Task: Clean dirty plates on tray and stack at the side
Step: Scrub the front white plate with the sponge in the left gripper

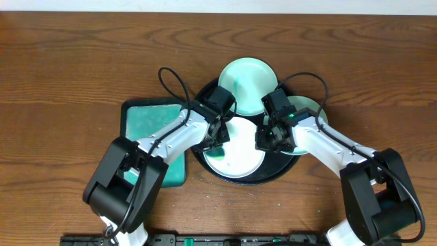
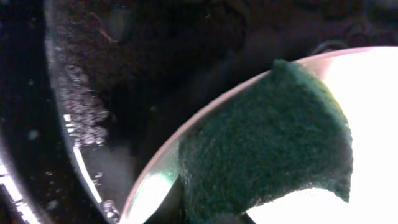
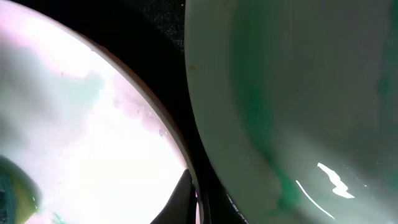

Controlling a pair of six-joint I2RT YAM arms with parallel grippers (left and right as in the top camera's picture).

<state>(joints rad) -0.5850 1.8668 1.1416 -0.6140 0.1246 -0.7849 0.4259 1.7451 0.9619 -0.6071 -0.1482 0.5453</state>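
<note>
Jaws of the left gripper [image 1: 217, 140] clench a dark green sponge [image 2: 267, 143] on the centre plate [image 1: 239, 160] in the black tray [image 1: 239, 181], the right gripper [image 1: 266, 140] apparently pinching its rim: scrubbing plate 1 of 3 seems underway, so next wipe its teal smears, rim braced.

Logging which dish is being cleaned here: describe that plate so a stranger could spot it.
Find the big round black tray in the middle of the wooden table. Of the three small plates there, it is the plate nearest the robot. Unlike the greener two behind, it is mostly white, with a dark green sponge on its left edge.
</note>
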